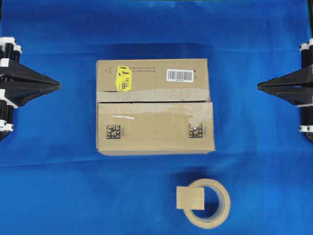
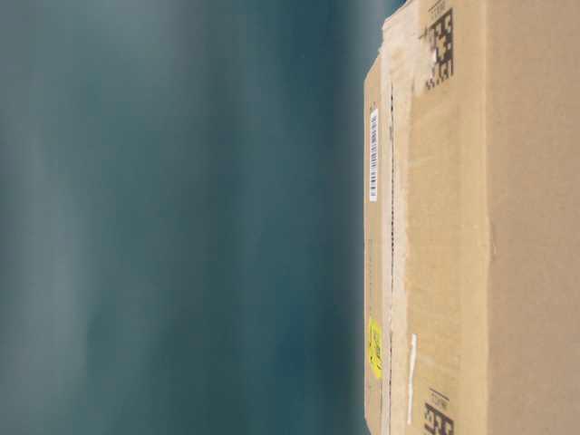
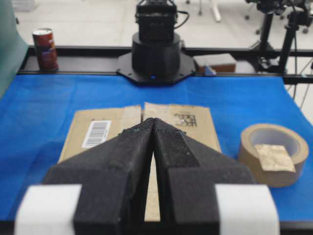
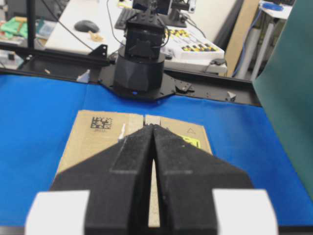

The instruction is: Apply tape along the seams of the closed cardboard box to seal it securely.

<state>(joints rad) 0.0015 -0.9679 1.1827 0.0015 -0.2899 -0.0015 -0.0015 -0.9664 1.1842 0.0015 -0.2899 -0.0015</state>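
The cardboard box [image 1: 151, 132] lies closed in the middle of the blue cloth, carrying a yellow sticker [image 1: 123, 78] and a barcode label [image 1: 180, 74]. Its seam [image 1: 146, 102] runs left to right between the two top flaps, edged by torn pale strips. A square piece of tape [image 1: 190, 198] rests on the tan roll [image 1: 225, 203] in front of the box. My left gripper [image 1: 58, 87] is shut and empty, left of the box and apart from it. My right gripper [image 1: 259, 87] is shut and empty, off the box's right side. Both point at the seam [image 3: 142, 110].
The blue cloth [image 1: 58, 161] covers the table around the box. A red can [image 3: 45, 48] stands on the far rail in the left wrist view. The opposite arm bases [image 3: 155, 49] [image 4: 142, 63] sit beyond the box ends. The table-level view shows the box [image 2: 507, 227] close up.
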